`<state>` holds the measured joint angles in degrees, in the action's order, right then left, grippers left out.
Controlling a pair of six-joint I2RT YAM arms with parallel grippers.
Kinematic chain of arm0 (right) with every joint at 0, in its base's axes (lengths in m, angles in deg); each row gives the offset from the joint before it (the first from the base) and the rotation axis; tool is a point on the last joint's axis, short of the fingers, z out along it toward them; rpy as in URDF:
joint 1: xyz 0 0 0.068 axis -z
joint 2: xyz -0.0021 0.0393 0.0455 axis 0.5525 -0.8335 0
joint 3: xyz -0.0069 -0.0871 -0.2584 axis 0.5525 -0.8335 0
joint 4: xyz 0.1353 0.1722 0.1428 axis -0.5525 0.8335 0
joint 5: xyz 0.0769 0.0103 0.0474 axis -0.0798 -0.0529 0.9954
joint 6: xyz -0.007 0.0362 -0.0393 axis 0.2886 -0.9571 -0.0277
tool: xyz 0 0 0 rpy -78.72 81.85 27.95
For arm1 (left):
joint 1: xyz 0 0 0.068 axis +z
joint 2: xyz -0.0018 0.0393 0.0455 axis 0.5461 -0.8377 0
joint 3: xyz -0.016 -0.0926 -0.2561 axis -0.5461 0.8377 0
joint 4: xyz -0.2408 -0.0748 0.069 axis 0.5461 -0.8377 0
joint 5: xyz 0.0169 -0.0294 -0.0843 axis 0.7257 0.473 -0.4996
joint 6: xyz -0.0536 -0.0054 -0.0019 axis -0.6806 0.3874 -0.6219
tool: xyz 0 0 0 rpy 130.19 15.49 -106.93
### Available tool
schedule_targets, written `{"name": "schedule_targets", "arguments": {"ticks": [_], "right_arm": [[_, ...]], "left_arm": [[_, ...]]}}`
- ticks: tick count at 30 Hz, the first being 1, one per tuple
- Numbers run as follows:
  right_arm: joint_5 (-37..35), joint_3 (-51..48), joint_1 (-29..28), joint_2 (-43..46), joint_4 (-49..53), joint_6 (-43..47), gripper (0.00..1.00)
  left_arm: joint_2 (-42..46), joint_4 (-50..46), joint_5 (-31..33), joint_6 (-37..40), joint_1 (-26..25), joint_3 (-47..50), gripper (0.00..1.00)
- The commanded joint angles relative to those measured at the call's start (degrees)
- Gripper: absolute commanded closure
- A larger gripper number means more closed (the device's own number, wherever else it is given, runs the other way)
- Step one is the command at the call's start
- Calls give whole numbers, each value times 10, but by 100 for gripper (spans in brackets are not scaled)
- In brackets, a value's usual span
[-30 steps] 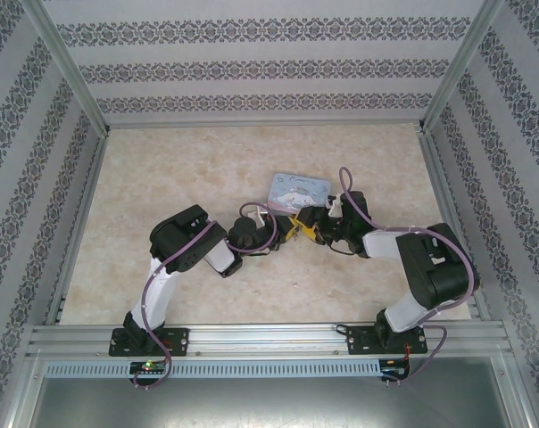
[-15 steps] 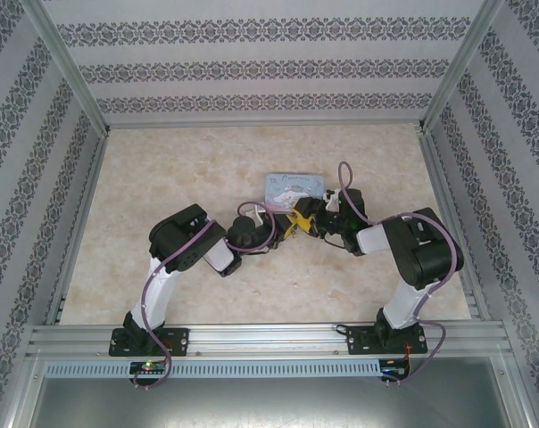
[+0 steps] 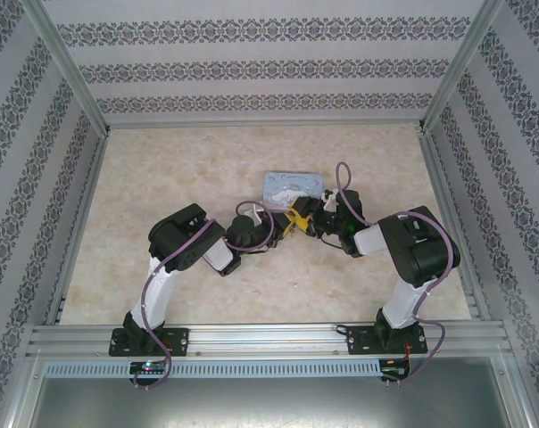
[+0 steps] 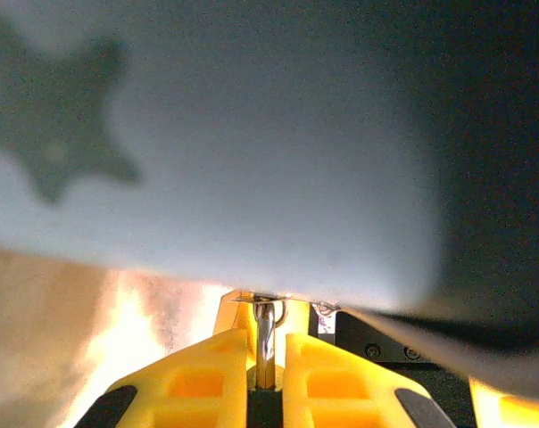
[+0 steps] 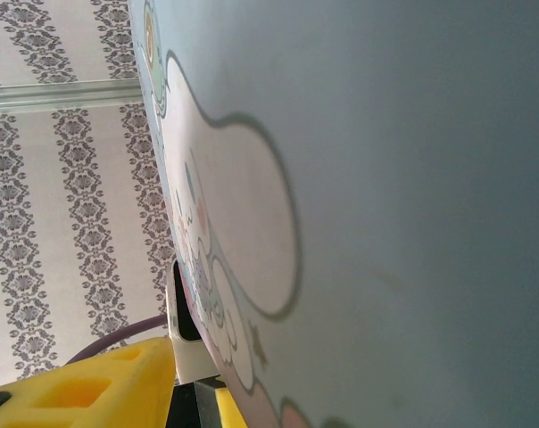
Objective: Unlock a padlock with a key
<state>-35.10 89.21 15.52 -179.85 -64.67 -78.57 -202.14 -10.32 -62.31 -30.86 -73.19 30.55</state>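
At tin box near edge: left gripper clamped narrow on key, tip up at box rim | right gripper by box's near-right corner, grip cannot be told | change: right arm swung in, box squared up, likely steadied for insertion | padlock not discernible.

Robot lab booth: aluminium frame, patterned wallpaper panels, marble-look tabletop

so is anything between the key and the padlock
nothing visible: the key, pinched in the left tool, reaches straight up to the tin box edge; the padlock itself is too small to make out
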Motion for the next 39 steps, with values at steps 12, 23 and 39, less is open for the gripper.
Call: {"name": "schedule_targets", "arguments": {"ticks": [12,23,39], "right_arm": [[64,-11,-44,-4,-17,-11,42],[56,-24,-51,-19,-18,3,42],[46,-54,-56,-21,-68,0,42]], "left_arm": [[20,-32,-47,23,-12,16,54],[31,-29,-48,26,-12,18,50],[40,-25,-39,-1,-12,15,43]]}}
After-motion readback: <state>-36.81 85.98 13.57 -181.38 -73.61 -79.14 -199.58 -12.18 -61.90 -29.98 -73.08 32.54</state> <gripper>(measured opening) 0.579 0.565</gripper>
